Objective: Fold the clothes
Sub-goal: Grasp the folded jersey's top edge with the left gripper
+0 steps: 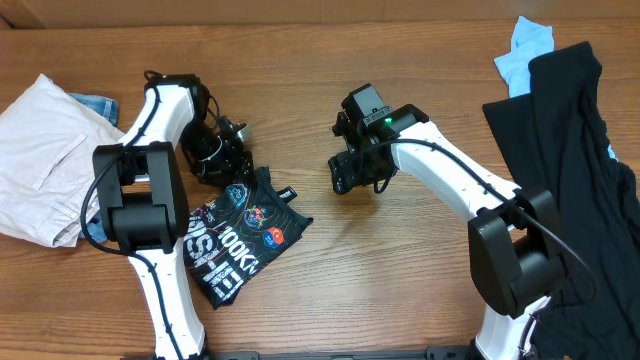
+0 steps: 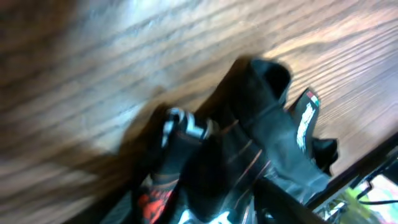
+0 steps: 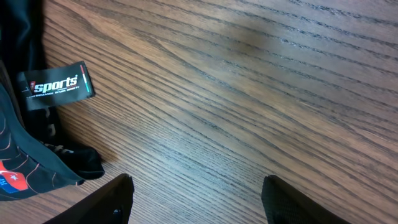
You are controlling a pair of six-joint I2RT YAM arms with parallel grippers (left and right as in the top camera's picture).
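Observation:
The clothes (image 1: 240, 238) are a black jersey with white lettering and coloured logos, lying crumpled at the table's left centre. My left gripper (image 1: 222, 155) is down on its upper edge. In the blurred left wrist view, bunched black cloth (image 2: 267, 130) fills the space between the jaws of the left gripper (image 2: 211, 205), and how tightly they stand is unclear. My right gripper (image 1: 355, 172) hangs over bare wood to the jersey's right. It is open in its own view (image 3: 196, 199), with nothing between the fingers. The jersey's edge (image 3: 18, 162) and a "sports" label (image 3: 56, 86) show at the left there.
A white garment (image 1: 45, 150) lies at the far left with a bit of blue denim (image 1: 95, 103) behind it. A large plain black garment (image 1: 570, 170) covers the right side, with a light blue cloth (image 1: 528, 45) at its top.

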